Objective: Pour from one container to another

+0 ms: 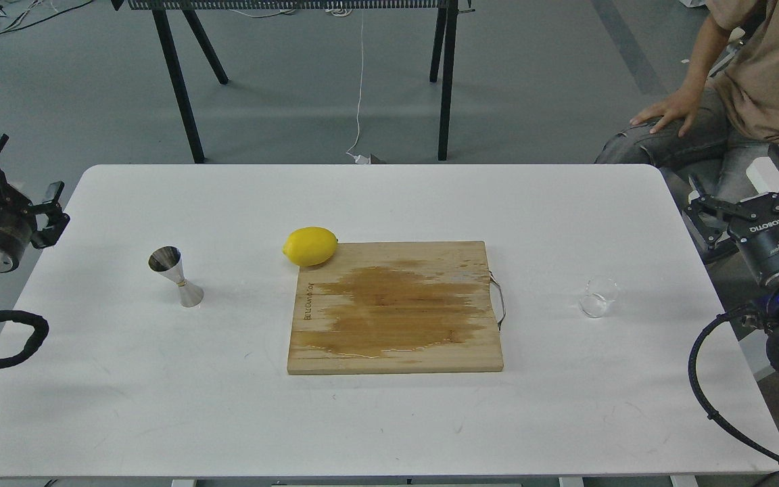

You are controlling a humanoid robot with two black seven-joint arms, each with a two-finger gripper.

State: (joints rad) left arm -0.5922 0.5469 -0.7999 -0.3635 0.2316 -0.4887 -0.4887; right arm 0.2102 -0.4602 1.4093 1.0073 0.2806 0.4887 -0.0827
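Note:
A small clear glass cup (598, 297) stands upright on the white table (389, 419), right of the cutting board. The shiny steel jigger (176, 276) stands upright on the left part of the table. My left gripper (21, 179) hovers open at the table's left edge, well left of the jigger, with nothing between its fingers. Off the right edge my right gripper (744, 189) is open and empty, up and to the right of the cup.
A wooden cutting board (396, 308) with a dark wet stain and a metal handle lies mid-table. A lemon (310, 246) rests at its far left corner. A seated person (734, 101) is at the back right. Black table legs stand behind.

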